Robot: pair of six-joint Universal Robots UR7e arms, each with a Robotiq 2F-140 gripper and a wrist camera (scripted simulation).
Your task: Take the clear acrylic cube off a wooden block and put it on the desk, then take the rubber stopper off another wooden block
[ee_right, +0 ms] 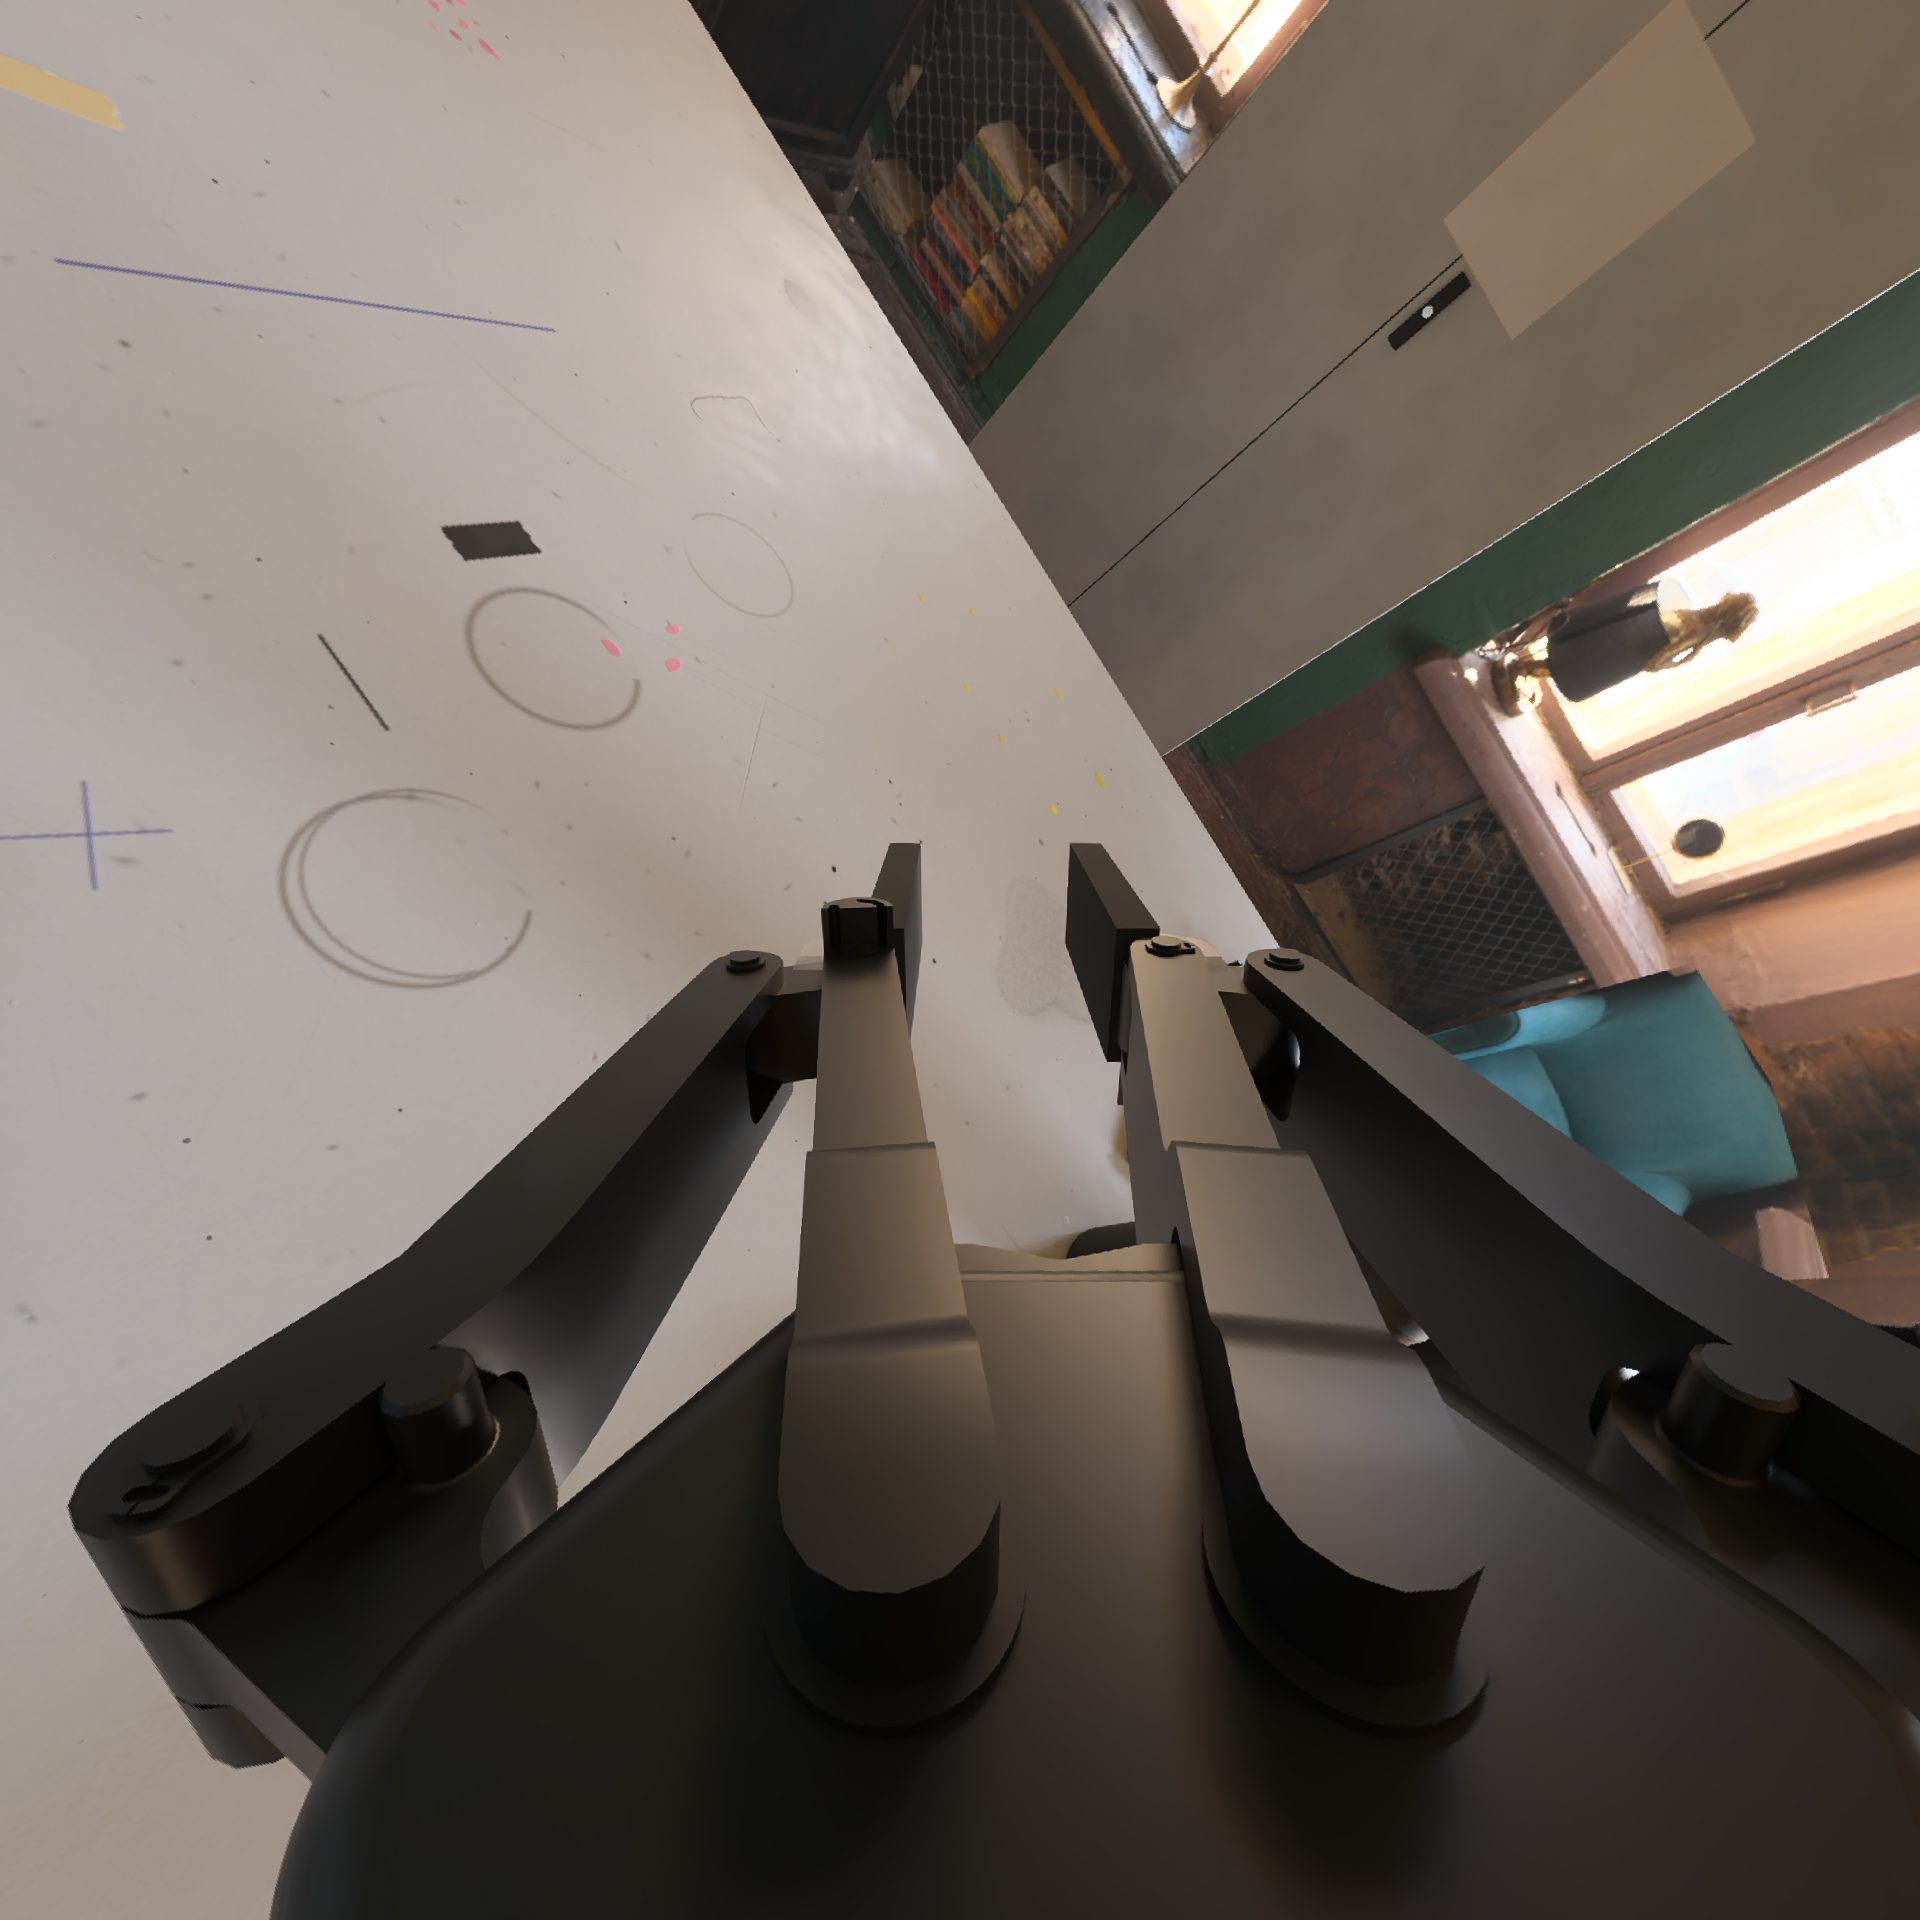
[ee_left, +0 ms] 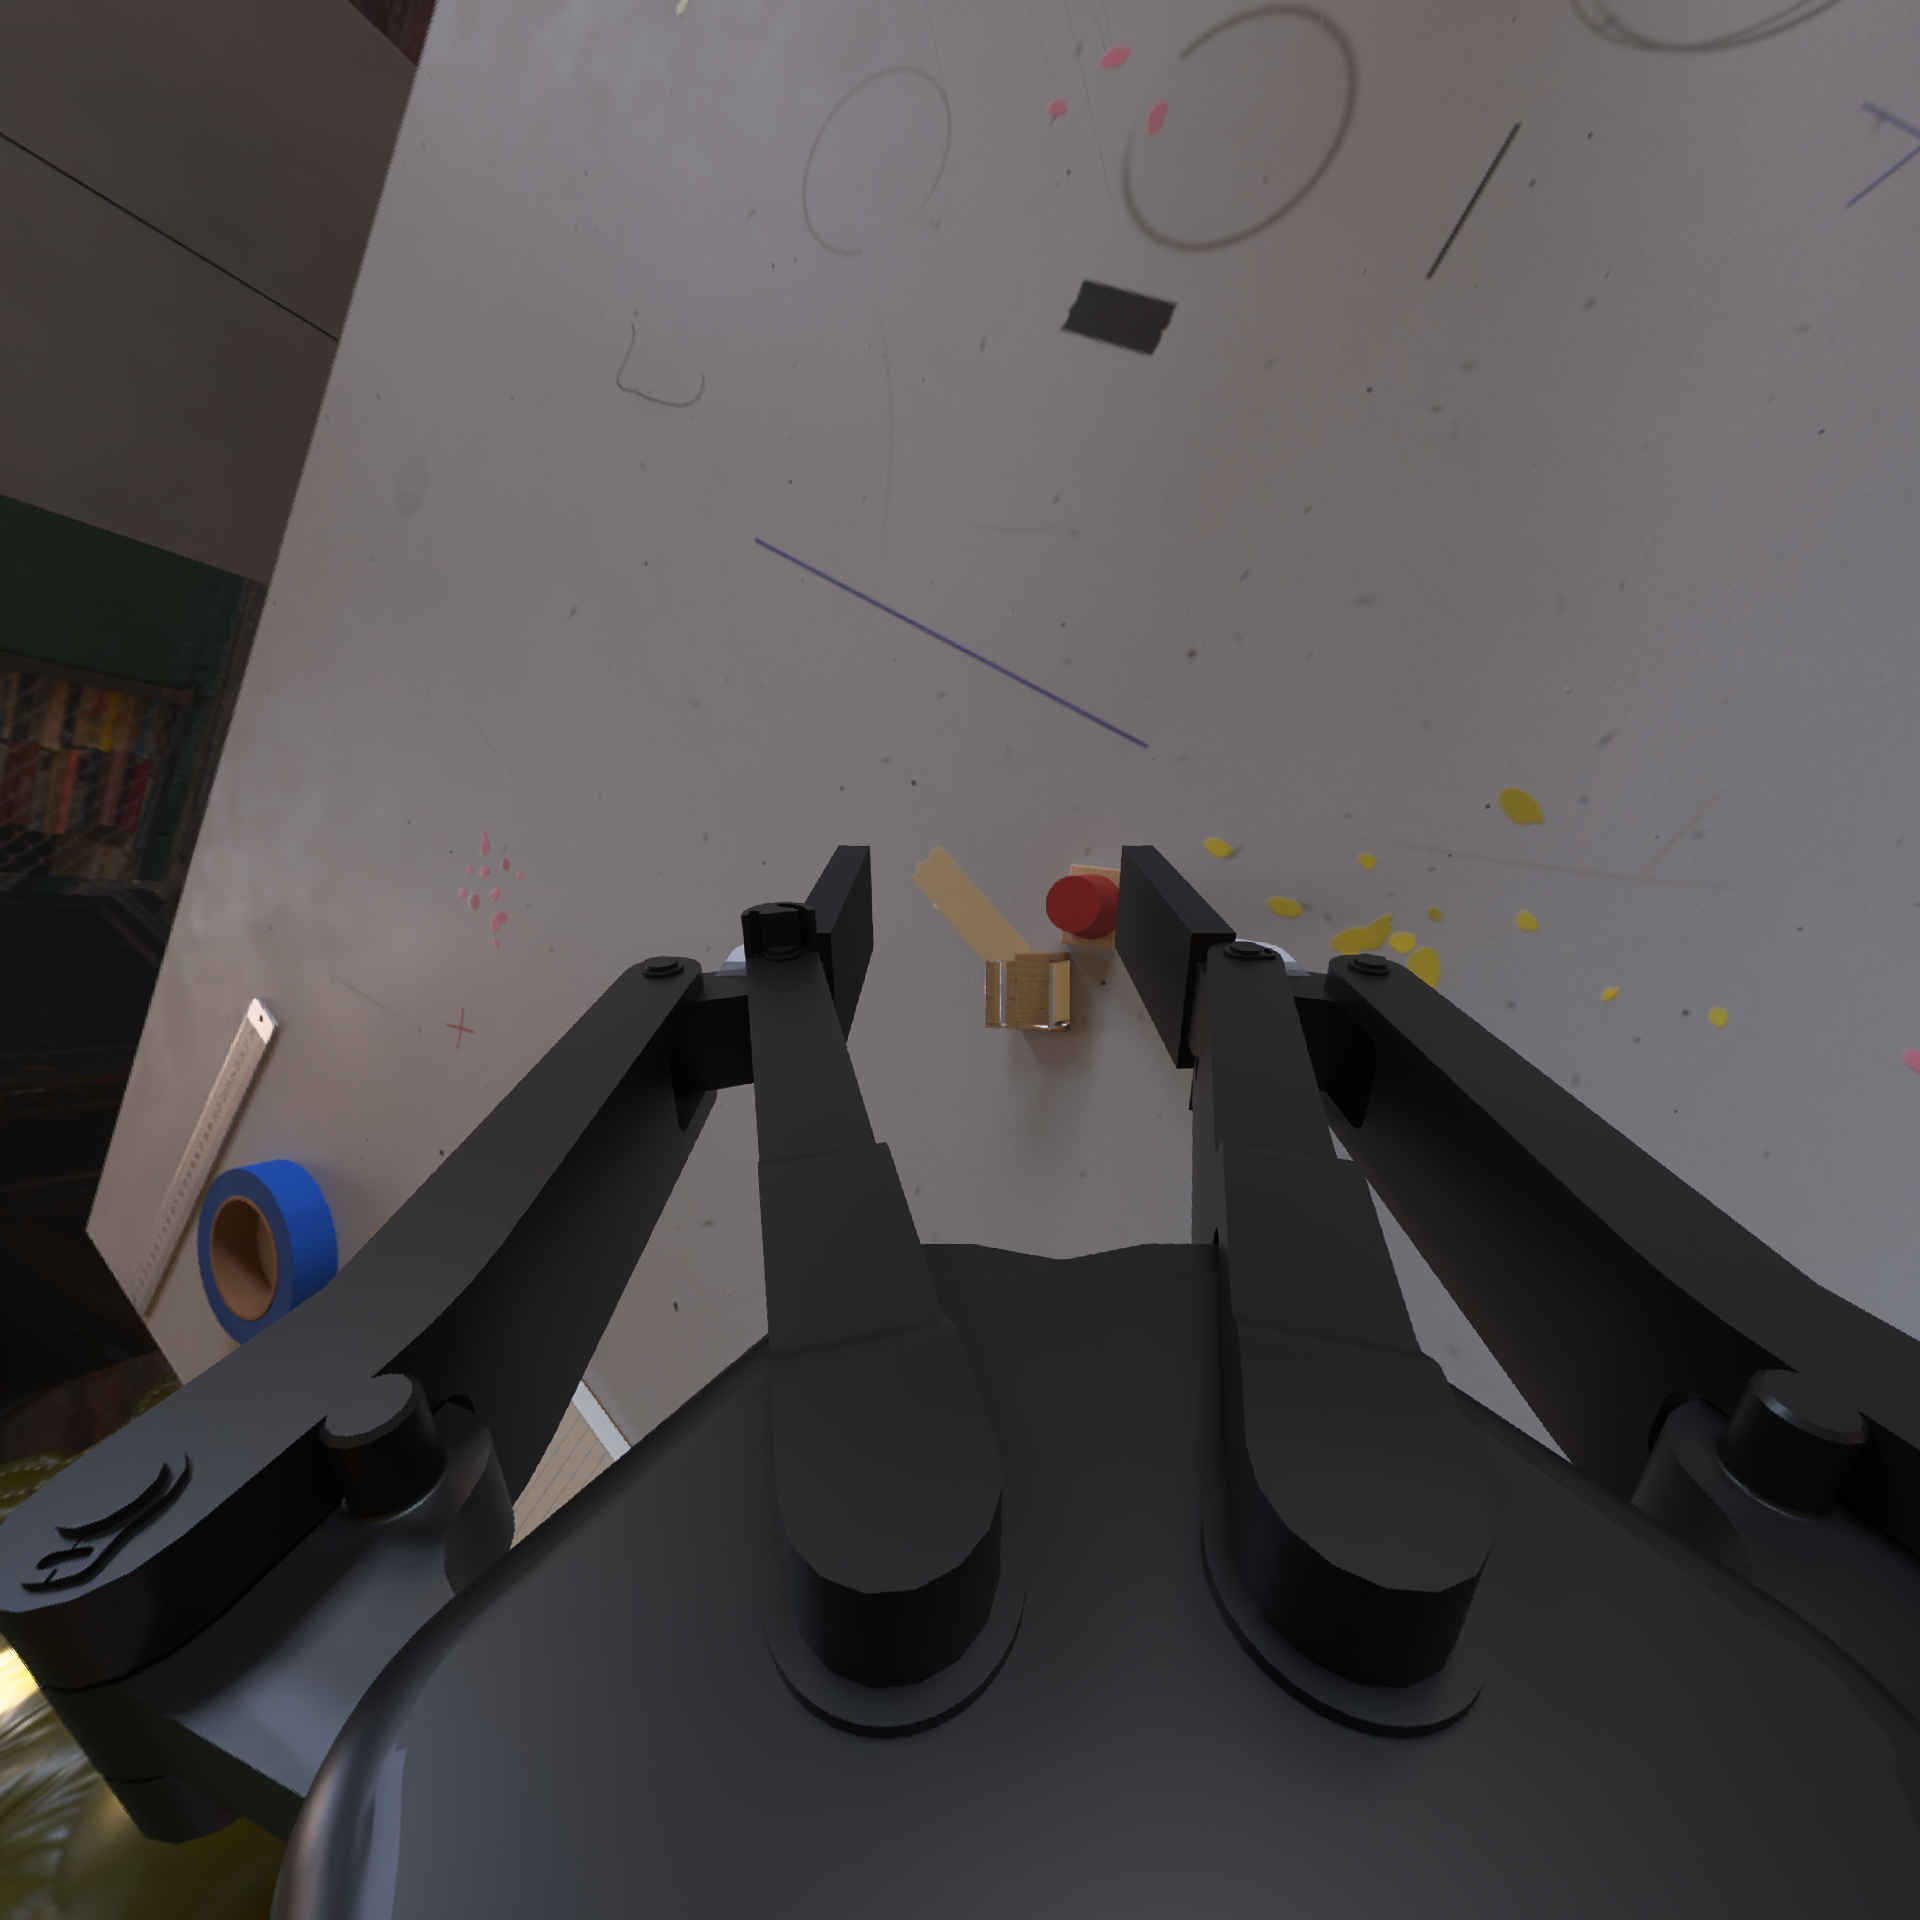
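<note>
In the left wrist view a clear acrylic cube (ee_left: 1027, 995) sits on a small wooden block, which shows through it. Just beyond, a red rubber stopper (ee_left: 1078, 904) stands on a second wooden block (ee_left: 1093, 932), partly hidden by my finger. My left gripper (ee_left: 995, 883) is open and empty, high above the desk, with both objects seen between its fingers. My right gripper (ee_right: 995, 881) is open and empty above a bare part of the desk (ee_right: 416, 1091) near its edge; neither object shows in the right wrist view.
A blue tape roll (ee_left: 268, 1252) and a metal ruler (ee_left: 208, 1148) lie near the desk's left edge. A strip of tan tape (ee_left: 961, 904) lies by the blocks and a black patch (ee_left: 1117, 317) farther off. A grey cabinet (ee_right: 1403, 416) stands beyond the desk edge.
</note>
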